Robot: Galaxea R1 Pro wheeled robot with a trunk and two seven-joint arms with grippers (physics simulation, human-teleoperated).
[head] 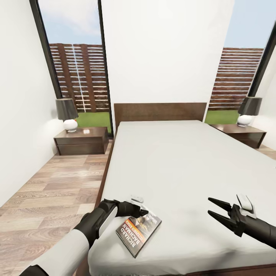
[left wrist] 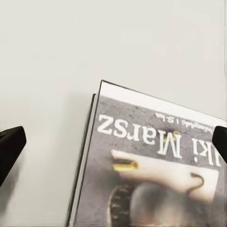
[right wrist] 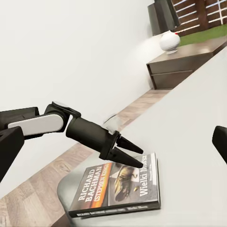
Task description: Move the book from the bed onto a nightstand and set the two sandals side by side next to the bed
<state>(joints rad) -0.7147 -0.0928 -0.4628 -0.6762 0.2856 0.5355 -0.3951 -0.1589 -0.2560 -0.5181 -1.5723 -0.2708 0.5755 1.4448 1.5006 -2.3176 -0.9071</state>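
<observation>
The book (head: 138, 230) lies flat on the bed's pale mattress (head: 172, 161) near its front left corner, with its grey and orange cover up. My left gripper (head: 144, 212) hovers just over the book's far edge, open, its fingers (right wrist: 134, 161) spread above the cover. In the left wrist view the cover (left wrist: 151, 165) sits between the two wide-apart fingertips (left wrist: 10, 146). My right gripper (head: 215, 209) is open over the mattress to the book's right, holding nothing. One nightstand (head: 81, 140) stands left of the headboard, the other nightstand (head: 242, 134) right of it. The sandals are out of view.
Each nightstand carries a dark-shaded lamp (head: 67, 114), (head: 248, 110). A small white reflection (head: 86, 131) lies on the left one. Wood-plank floor (head: 57, 188) runs between the bed and the left wall. Tall windows flank the headboard (head: 160, 111).
</observation>
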